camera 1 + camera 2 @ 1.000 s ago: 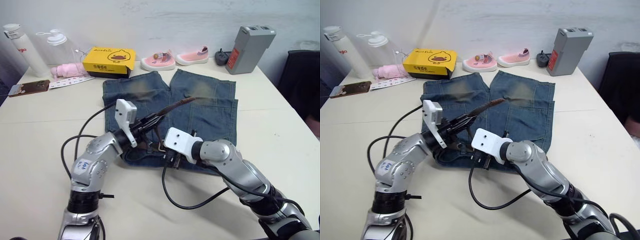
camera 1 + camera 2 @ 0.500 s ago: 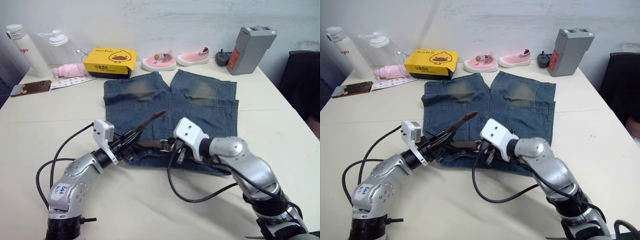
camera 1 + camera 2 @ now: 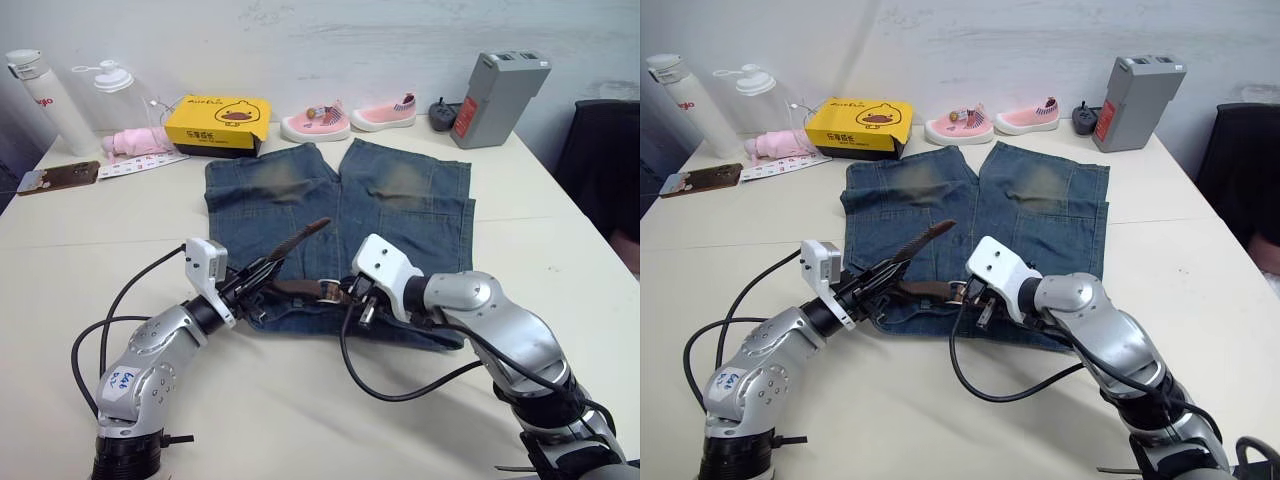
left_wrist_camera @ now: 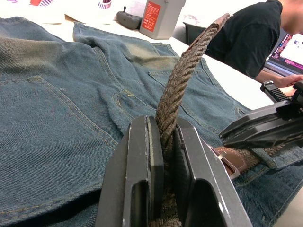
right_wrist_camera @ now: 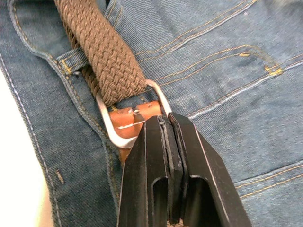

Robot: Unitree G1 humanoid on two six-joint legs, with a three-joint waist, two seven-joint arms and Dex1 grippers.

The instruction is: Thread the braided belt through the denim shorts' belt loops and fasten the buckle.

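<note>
Right wrist view: buckle (image 5: 124, 124) close-up.

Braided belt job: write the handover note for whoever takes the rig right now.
Left gripper: shut on the braided belt, whose free end sticks up over the denim shorts.
Right gripper: fingers closed at the buckle, pinning it at the waistband.
Shorts lie flat on the table, waistband toward the robot, legs away.
Done: strap passes through the buckle frame and under at least one of the belt loops.
Left: whether the prong is seated cannot be told; check it, tuck the free end, and confirm the other loops.
</note>
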